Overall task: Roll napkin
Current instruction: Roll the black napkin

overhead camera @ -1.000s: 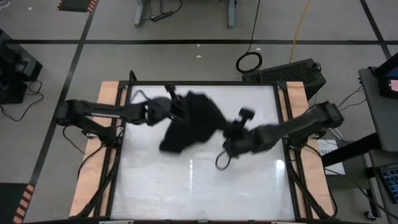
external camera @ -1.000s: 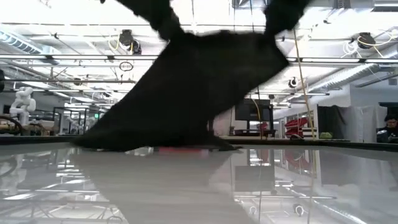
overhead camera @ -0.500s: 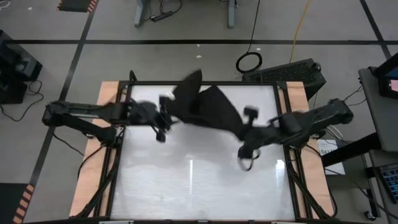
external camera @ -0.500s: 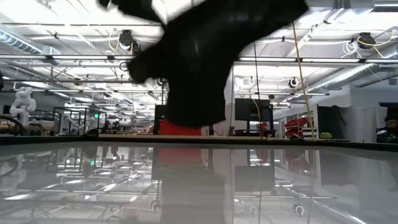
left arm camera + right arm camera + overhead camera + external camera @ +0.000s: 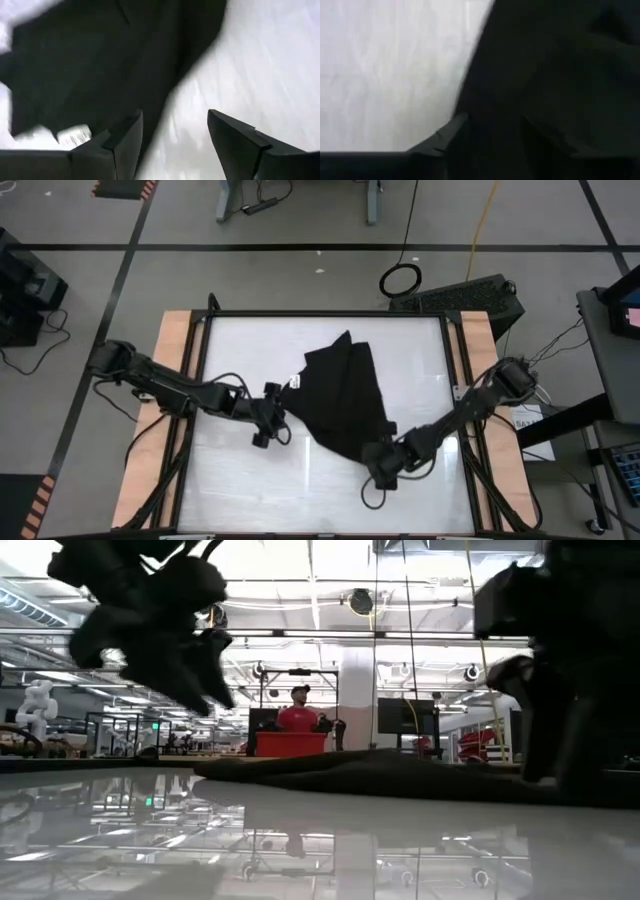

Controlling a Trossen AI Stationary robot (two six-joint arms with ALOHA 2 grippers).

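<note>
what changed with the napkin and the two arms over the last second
The napkin, held up in the air between both grippers a second ago, now lies flat on the table. The left gripper has let go: its fingers are open, hovering beside the cloth's tagged edge. The right gripper swung toward the table's near side and sits low at the napkin's near corner; its grip cannot be made out. The napkin is still unrolled.

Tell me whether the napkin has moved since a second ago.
Yes. The napkin was held up off the table; now it lies spread on the white table top, reaching nearer the front edge, with both pincers at its sides.
</note>
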